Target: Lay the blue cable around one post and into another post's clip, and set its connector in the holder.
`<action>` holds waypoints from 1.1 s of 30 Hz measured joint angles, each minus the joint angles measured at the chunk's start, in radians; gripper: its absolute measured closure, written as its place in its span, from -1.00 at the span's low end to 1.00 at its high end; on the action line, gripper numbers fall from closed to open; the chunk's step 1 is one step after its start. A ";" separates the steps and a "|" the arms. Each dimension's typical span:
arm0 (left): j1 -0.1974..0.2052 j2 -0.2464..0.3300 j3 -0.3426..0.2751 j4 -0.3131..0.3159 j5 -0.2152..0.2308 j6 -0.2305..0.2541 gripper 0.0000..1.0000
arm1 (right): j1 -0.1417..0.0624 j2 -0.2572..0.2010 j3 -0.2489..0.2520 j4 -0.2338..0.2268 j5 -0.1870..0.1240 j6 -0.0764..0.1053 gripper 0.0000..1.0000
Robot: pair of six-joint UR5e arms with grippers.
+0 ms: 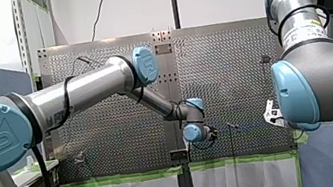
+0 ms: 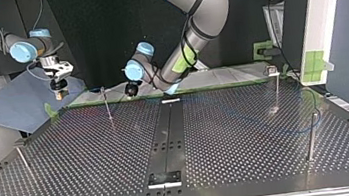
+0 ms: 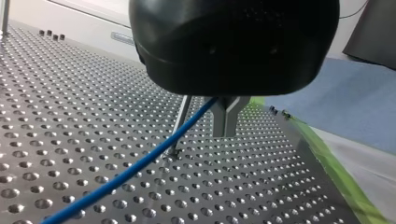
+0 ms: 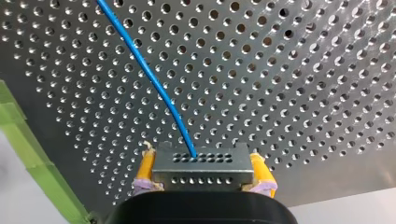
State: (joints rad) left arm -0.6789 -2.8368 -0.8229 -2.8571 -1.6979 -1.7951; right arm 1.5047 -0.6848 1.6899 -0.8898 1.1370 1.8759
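Observation:
In the left wrist view my left gripper [image 3: 225,126], black with metal fingers, is shut on the blue cable [image 3: 102,184], low over the perforated plate and just in front of a thin post [image 3: 181,122]. In the right wrist view my right gripper [image 4: 201,179] has its yellow pads shut on the cable's metal connector [image 4: 201,161]. The cable [image 4: 154,86] runs away from the connector over the plate. In the top view my right gripper [image 2: 60,89] hangs above the far left corner, and my left gripper [image 2: 131,90] sits at the far edge beside a post [image 2: 107,105].
More posts stand at the top view's right [image 2: 276,88] [image 2: 311,136] and near left [image 2: 23,161]. A black strip down the middle carries a small holder [image 2: 163,178] near the front edge. Green tape [image 1: 127,178] lines the table's edge, with a grey-blue sheet [image 2: 17,104] beyond it.

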 joint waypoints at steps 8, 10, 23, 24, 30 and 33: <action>0.006 0.000 0.011 -0.009 0.008 -0.004 1.00 | 0.004 0.010 -0.027 0.009 0.000 0.006 1.00; 0.007 0.000 0.012 -0.011 0.009 -0.004 1.00 | 0.005 0.019 -0.034 0.016 0.000 0.003 1.00; 0.018 0.000 0.023 -0.016 0.016 -0.009 1.00 | 0.009 0.034 -0.079 0.046 0.000 -0.002 1.00; 0.019 0.000 0.023 -0.017 0.016 -0.010 1.00 | 0.010 0.034 -0.082 0.047 0.000 -0.001 1.00; 0.022 0.000 0.024 -0.021 0.016 -0.009 1.00 | 0.010 0.035 -0.101 0.050 0.000 0.003 1.00; 0.022 0.000 0.026 -0.022 0.016 -0.010 1.00 | 0.010 0.036 -0.110 0.053 0.000 0.005 1.00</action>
State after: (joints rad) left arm -0.6564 -2.8369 -0.7968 -2.8789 -1.6819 -1.8049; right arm 1.5148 -0.6491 1.5802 -0.8373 1.1368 1.8814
